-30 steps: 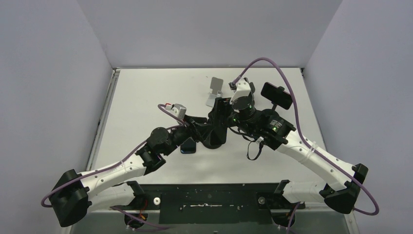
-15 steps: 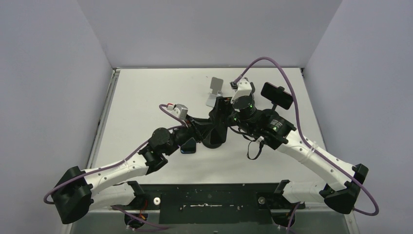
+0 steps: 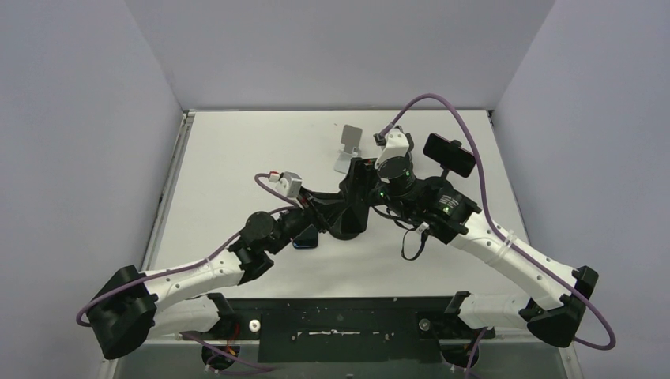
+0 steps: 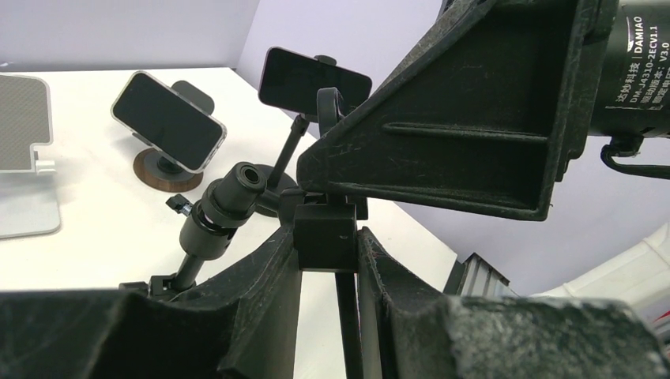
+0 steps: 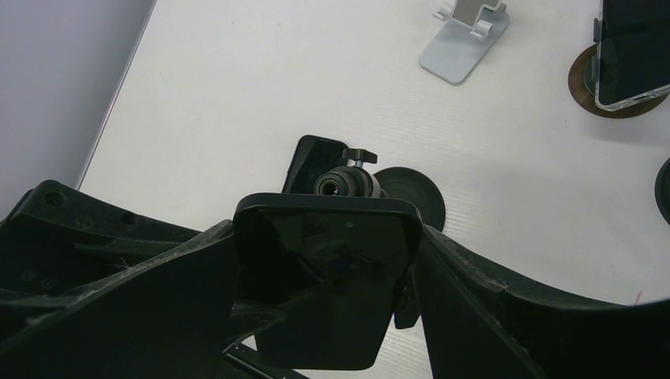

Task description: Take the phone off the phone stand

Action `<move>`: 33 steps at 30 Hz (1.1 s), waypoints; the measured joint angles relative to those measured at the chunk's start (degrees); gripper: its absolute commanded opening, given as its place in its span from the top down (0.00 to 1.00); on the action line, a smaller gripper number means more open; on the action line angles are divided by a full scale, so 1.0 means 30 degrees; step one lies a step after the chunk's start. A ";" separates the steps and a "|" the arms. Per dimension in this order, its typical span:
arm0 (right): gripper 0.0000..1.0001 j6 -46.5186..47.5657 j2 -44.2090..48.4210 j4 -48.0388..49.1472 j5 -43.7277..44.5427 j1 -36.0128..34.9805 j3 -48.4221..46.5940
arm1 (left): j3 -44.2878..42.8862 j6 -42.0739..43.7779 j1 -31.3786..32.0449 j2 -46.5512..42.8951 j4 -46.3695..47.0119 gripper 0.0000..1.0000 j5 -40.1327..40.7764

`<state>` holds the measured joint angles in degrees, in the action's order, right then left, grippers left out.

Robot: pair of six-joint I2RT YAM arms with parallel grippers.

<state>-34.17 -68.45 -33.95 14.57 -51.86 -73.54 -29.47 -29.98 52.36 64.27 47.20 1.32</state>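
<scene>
The right gripper (image 5: 325, 245) grips a glossy black phone (image 5: 320, 308) by its side edges, just above the phone stand (image 5: 348, 180). The left gripper (image 4: 325, 264) appears clamped on the stand's stem. The phone looks rigid, light and slippery, so the side edges are the best hold.

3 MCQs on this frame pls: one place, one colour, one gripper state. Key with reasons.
1. Where is the silver stand?
A) far side, past the arms
B) near edge, by the left base
C) under the right elbow

2. Colour of the round base under the propped phone?
A) white
B) brown
C) red

3. State of the right gripper?
A) open
B) shut on the silver stand
C) shut on a phone

Key:
1 A, the top view shows it beyond the arms.
2 B, the left wrist view shows a wood-brown disc.
3 C, the phone sits clamped in it, with the phone stand's ball joint showing just past it.
</scene>
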 measured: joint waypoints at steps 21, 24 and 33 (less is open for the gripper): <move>0.12 0.0175 -0.0138 -0.1370 -0.2382 0.0801 -0.0634 | 0.1078 0.0080 -0.0073 0.0117 0.2084 1.00 -0.0255; 0.14 0.0372 -0.0525 -0.1865 -0.2659 0.0911 -0.1275 | 0.1158 0.0087 -0.0109 0.0117 0.2215 1.00 -0.0226; 0.19 0.0656 -0.1115 -0.2433 -0.2827 0.0940 -0.2033 | 0.1195 0.0087 -0.0109 0.0117 0.2280 1.00 -0.0168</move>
<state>-32.21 -71.79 -41.25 6.09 -49.04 -79.64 -25.89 -29.71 52.03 64.62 54.04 0.82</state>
